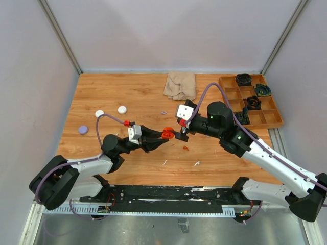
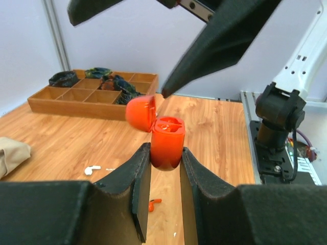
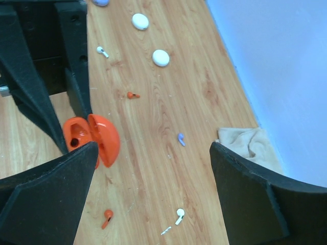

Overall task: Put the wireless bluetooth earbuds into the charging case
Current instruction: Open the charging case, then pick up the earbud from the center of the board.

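An orange charging case [image 2: 167, 145] with its lid hinged open is held above the table, and my left gripper [image 2: 166, 153] is shut on its lower body. From above, the case [image 1: 167, 133] sits between the two grippers. My right gripper [image 1: 181, 133] hangs open just beside and above it, with nothing between its fingers [image 3: 51, 178]. Loose earbuds lie on the wood: a red one [image 3: 107, 218] below the case, another red one [image 3: 133, 95], a purple one [image 3: 181, 139] and white ones [image 3: 179, 215] [image 3: 102, 51]. I cannot tell what the case holds.
Two white round pucks [image 1: 122, 109] [image 1: 99, 113] and a purple puck [image 1: 83, 129] lie at the left. A beige cloth [image 1: 180, 84] is at the back centre. A wooden divided tray [image 1: 271, 120] with dark items stands at the back right.
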Robot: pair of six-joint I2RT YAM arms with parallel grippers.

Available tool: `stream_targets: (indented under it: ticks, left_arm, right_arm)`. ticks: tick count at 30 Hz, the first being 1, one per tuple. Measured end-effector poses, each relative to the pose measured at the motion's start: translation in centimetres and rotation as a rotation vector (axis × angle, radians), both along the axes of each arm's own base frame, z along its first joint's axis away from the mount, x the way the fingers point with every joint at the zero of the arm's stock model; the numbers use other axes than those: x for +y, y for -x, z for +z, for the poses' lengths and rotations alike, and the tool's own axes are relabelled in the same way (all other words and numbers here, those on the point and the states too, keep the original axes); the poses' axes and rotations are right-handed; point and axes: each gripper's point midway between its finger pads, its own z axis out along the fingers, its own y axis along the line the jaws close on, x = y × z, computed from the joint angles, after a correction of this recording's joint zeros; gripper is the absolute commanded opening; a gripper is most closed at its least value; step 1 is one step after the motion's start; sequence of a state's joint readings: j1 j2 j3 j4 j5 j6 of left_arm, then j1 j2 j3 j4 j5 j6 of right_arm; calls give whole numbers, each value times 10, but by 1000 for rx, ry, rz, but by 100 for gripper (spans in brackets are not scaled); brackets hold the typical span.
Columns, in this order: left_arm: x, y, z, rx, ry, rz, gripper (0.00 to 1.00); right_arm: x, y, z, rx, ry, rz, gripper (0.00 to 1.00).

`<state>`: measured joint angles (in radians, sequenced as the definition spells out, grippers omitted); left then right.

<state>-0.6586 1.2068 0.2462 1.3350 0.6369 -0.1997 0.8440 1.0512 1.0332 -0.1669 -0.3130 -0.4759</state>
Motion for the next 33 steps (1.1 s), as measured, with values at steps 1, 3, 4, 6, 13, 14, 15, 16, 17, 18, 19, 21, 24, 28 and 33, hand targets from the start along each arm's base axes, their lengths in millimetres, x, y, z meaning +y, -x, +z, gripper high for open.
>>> stream_targets:
  ticks: [1,3,4,6,13,14,15,16,17,18,19,21,24,28,33]
  left_arm:
    - [0,1,-1,-6,-9,-5,0]
    - [0,3,-3,-12,-25,-9,0]
    - [1,4,-3,-16,-31,-9,0]
    - [1,5,-5,-18,-46,-12,0]
    - [5,-2,-5,-19,-53,38,0]
    - [6,-4,-5,-16,-50,55,0]
    - [7,-6,-6,-10,-49,69,0]
    - [9,-9,-8,-1,-49,89,0]
    - [10,-11,-10,7,-49,103,0]
    - [12,-13,-14,18,-50,120,0]
    - [15,-14,-18,29,-52,136,0]
    - [18,-15,-25,52,-53,161,0]
    - [23,-17,-31,78,-50,188,0]
    - [33,-20,-38,102,-34,225,0]
    - [41,-17,-42,103,-22,244,0]
  right_arm:
    - [-1,-1,3,-9,-7,-6,92]
    - [-3,-3,8,-24,-19,-23,92]
    - [-3,-4,10,-28,-22,-29,92]
    - [-4,-5,11,-33,-27,-37,93]
    - [-6,-8,10,-1,-33,-71,94]
    - [-7,-9,8,10,-27,-81,93]
    - [-8,-10,6,32,-15,-96,93]
    - [-8,-12,4,47,-6,-108,93]
    - [-8,-13,1,67,3,-123,93]
    - [-9,-15,-3,88,18,-138,93]
    - [-10,-15,-8,110,30,-152,93]
    - [-15,-15,-24,172,69,-188,93]
    - [-24,-12,-50,275,129,-237,91]
    - [-34,-10,-77,395,188,-309,88]
    - [-43,-8,-119,549,282,-406,84]
